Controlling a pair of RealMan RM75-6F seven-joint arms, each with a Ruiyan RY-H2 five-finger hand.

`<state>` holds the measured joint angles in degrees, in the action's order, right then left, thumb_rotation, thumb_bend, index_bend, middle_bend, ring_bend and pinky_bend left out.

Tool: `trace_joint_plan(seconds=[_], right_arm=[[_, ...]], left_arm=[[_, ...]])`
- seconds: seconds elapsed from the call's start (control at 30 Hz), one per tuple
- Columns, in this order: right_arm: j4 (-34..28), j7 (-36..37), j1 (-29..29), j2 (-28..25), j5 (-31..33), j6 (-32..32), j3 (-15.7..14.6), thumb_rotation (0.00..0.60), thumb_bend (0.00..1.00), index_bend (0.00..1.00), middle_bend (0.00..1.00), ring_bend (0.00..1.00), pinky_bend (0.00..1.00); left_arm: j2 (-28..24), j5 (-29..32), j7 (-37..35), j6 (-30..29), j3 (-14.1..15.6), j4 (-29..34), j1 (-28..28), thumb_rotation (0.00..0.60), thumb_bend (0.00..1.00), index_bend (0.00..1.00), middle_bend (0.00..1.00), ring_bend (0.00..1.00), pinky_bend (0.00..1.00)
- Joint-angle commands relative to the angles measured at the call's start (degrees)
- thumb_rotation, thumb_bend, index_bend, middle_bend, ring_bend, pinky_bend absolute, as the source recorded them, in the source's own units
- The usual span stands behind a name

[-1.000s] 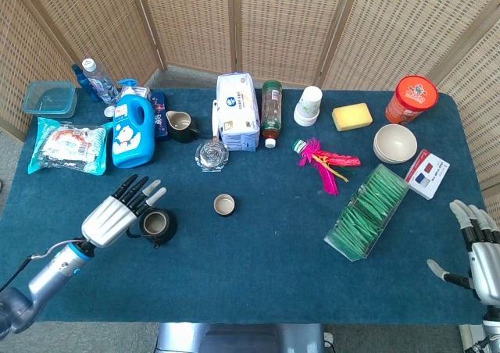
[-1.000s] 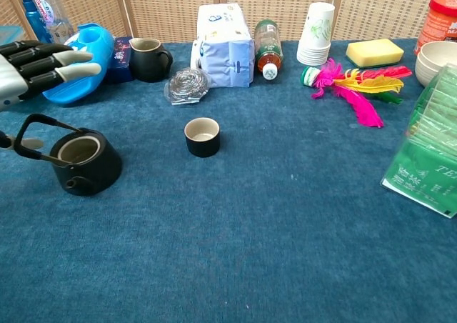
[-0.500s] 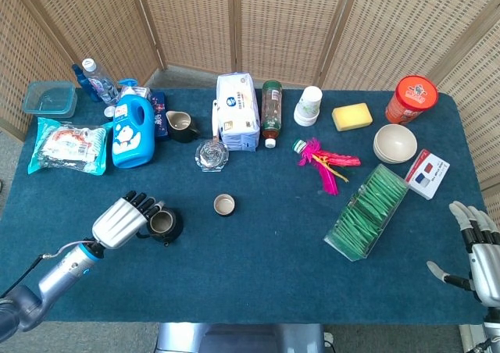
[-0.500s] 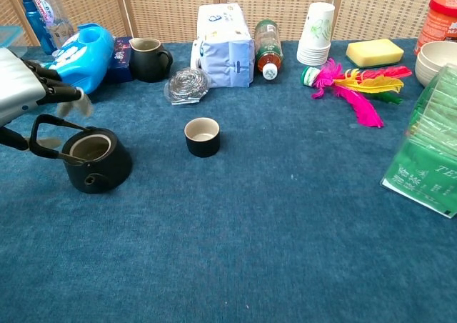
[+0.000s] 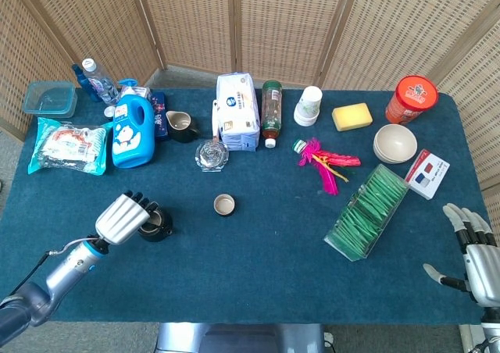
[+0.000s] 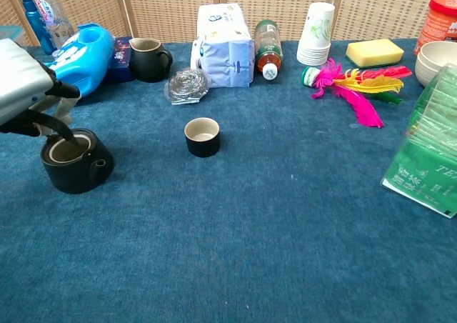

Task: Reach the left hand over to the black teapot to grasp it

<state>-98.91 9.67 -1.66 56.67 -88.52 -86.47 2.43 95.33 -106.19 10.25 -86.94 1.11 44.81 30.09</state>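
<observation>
The black teapot stands upright on the blue cloth near the table's front left, lid off, with its spout toward the front right. My left hand is over its left side. The fingers curl down around the thin wire handle and grip it. My right hand hangs off the table's front right corner, fingers spread and holding nothing; the chest view does not show it.
A small black cup stands to the right of the teapot. Behind are a blue detergent bottle, a black pitcher and a steel scourer. A green tea-bag box lies at the right.
My left hand's fingers went from stretched out to curled around the teapot's handle. The teapot slid left and turned, its spout swinging toward the right.
</observation>
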Motion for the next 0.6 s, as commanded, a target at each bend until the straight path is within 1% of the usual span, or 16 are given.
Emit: trace_joint_plan(seconds=[0.03, 0.07, 0.2, 0.27, 0.43, 0.53, 0.6], right_arm=[[0.0, 0.3, 0.0, -0.1, 0.2, 0.1, 0.1, 0.600, 0.00, 0.00, 0.00, 0.00, 0.00], [0.1, 0.4, -0.1, -0.1, 0.3, 0.1, 0.1, 0.600, 0.00, 0.00, 0.00, 0.00, 0.00], [0.2, 0.7, -0.1, -0.2, 0.3, 0.2, 0.1, 0.600, 0.00, 0.00, 0.00, 0.00, 0.00], [0.1, 0.9, -0.1, -0.3, 0.2, 0.1, 0.1, 0.600, 0.00, 0.00, 0.00, 0.00, 0.00], [0.0, 1.3, 0.0, -0.5, 0.4, 0.0, 0.1, 0.600, 0.00, 0.00, 0.00, 0.00, 0.00], [0.0, 1.4, 0.0, -0.5, 0.4, 0.1, 0.1, 0.600, 0.00, 0.00, 0.00, 0.00, 0.00], [0.0, 1.3, -0.1, -0.5, 0.4, 0.2, 0.1, 0.600, 0.00, 0.00, 0.00, 0.00, 0.00]], left_arm=[[0.0, 1.6, -0.1, -0.1, -1.6, 2.2, 0.6, 0.600, 0.62, 0.67, 0.82, 0.75, 0.90], [-0.5, 2.3, 0.0, -0.2, -2.6, 3.7, 1.1, 0.600, 0.62, 0.67, 0.82, 0.75, 0.90], [-2.5, 3.1, 1.7, 0.4, -4.2, 8.2, 2.5, 0.600, 0.62, 0.67, 0.82, 0.75, 0.90], [-4.1, 3.4, 3.5, 1.3, -5.3, 11.8, 3.9, 0.600, 0.62, 0.67, 0.82, 0.75, 0.90], [-7.6, 3.9, 8.9, 4.6, -7.1, 18.2, 6.5, 0.600, 0.62, 0.67, 0.82, 0.75, 0.90], [-9.6, 4.7, 13.1, 7.7, -8.6, 22.5, 8.5, 0.600, 0.62, 0.67, 0.82, 0.75, 0.90], [-10.2, 5.3, 15.3, 9.4, -9.3, 24.0, 9.4, 0.600, 0.61, 0.67, 0.82, 0.75, 0.90]])
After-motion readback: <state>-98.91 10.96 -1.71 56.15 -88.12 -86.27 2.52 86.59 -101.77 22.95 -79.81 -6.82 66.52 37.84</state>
